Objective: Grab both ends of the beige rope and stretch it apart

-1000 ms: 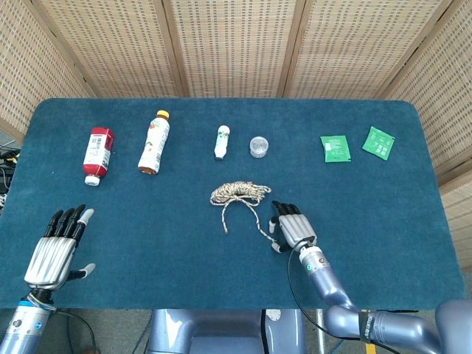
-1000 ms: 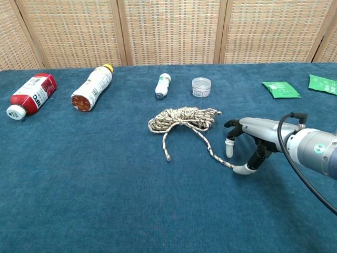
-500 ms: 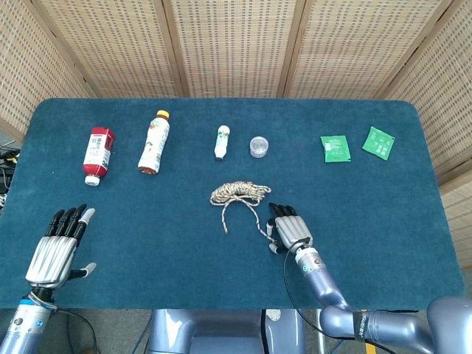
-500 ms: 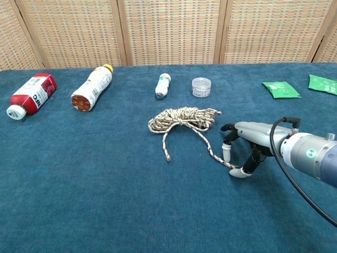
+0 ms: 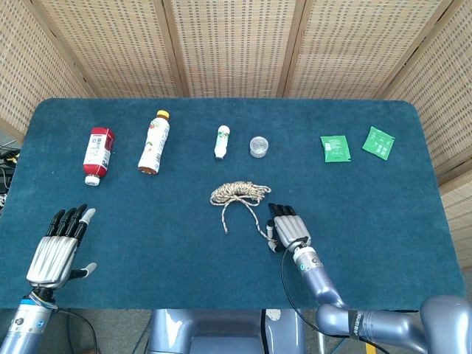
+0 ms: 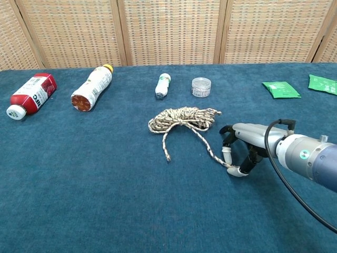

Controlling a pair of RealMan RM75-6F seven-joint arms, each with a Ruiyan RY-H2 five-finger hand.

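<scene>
Fingers, right hand: fingers (image 6: 227, 153) curled down around the near rope end, thumb tip on the cloth right at that end; whether they have pinched it yet I cannot tell, the contact is too small to read.
Right hand: right hand (image 5: 290, 230) lies low on the table just right of the rope's right tail, palm down; in the chest view the right hand (image 6: 241, 148) arches over the tail's tip.
Fingers, left hand: straight and slightly spread, holding nothing.
Left hand: left hand (image 5: 59, 245) hovers at the near left corner, well apart from the rope; it does not show in the chest view.
Progress: early stage. By my reading the right hand is only closing on one end; the other end is untouched, and no stretching has begun.
Left to do: secure the right end, bring the left hand across to the free left tail, grip it, then pull the two apart.
Rope place: rope (image 5: 239, 195) sits mid-table, nearer the robot than the small bottle (image 5: 222, 141) and the jar (image 5: 258, 146).
Rope look: beige and speckled, twisted; most of it is bunched in a loose flat coil (image 6: 181, 119), with two tails running toward the robot, a short one on the left ending free and a longer one on the right reaching the right hand.
Table: table (image 5: 369, 214) covered in blue cloth.
</scene>
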